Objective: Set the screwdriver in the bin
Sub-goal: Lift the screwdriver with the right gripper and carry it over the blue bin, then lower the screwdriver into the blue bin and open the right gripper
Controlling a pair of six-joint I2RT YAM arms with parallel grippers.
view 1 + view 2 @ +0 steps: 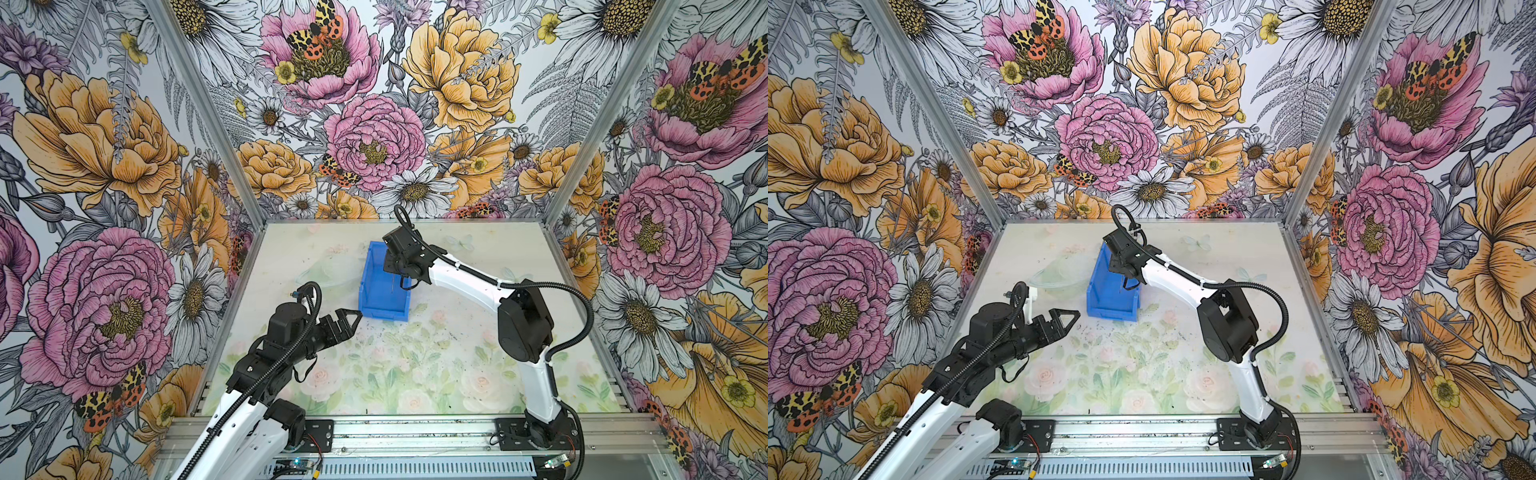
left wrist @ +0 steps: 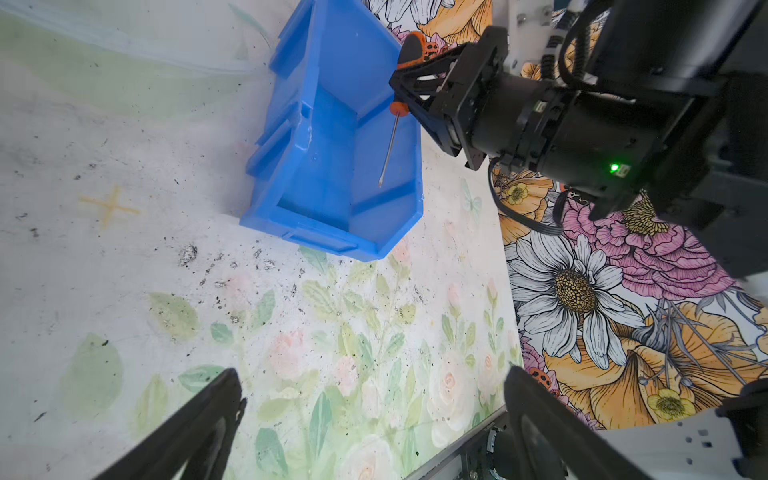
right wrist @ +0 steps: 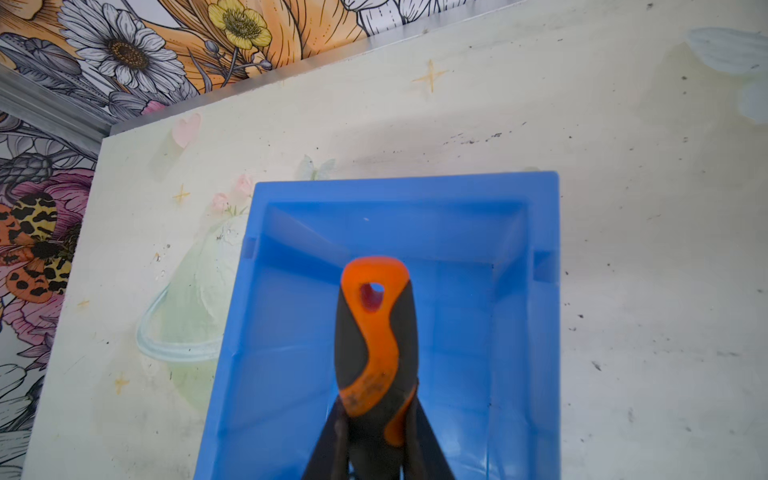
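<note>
Hanging over the bin (image 2: 286, 137) — right tool (image 2: 404, 85) pinching screwdriver (image 2: 388, 147) by handle, shaft down; left tool (image 1: 353, 318) spread nr bin.

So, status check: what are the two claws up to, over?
Right claw shut on the screwdriver, tip down over the bin. Left claw open, empty, near the bin. Nothing blocking the drop.

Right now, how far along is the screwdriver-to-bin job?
Done: pickup and carry; the right gripper is shut on the screwdriver handle, shaft pointing down over the bin. In hand: that hold above the opening; the left gripper sits open beside the bin. Left: release so it lands inside; the bin floor looks bare.
</note>
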